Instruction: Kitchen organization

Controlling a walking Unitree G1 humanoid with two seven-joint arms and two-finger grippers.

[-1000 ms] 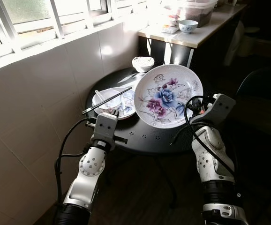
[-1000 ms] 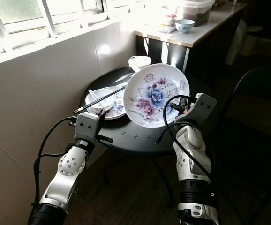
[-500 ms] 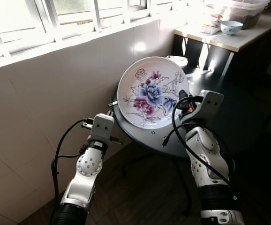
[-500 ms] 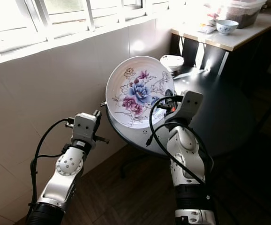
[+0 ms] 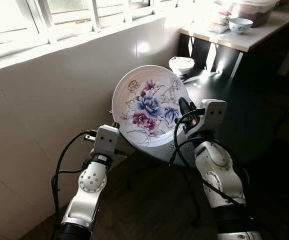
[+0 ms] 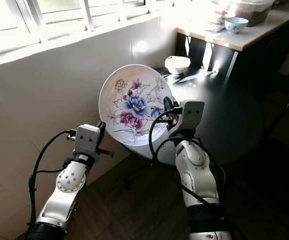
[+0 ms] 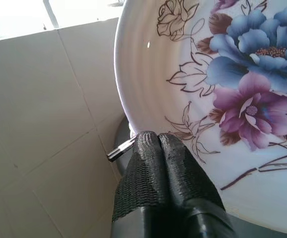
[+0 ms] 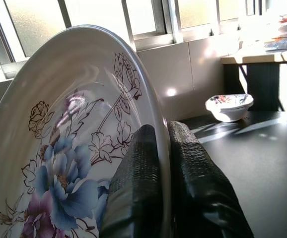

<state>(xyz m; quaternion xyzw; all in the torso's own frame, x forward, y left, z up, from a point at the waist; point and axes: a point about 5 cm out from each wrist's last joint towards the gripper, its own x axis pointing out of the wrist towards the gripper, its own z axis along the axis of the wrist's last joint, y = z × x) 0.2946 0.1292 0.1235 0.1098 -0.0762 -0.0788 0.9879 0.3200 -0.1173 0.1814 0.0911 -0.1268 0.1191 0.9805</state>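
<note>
— Where is the plate, and how is it turned?

— The round floral plate (image 5: 149, 106) stands nearly on edge above the near rim of the black round table (image 5: 244, 120), its glossy painted face toward the camera. The right gripper (image 8: 166, 148) pinches its rim, one ribbed finger on each side.

— And the other arm?

— The left gripper (image 7: 158, 141), fingers pressed together and empty, sits just below the plate, beside a metal rod tip (image 7: 121, 148). Beyond the plate, a small white bowl (image 5: 181, 64) rests on the table.
</note>
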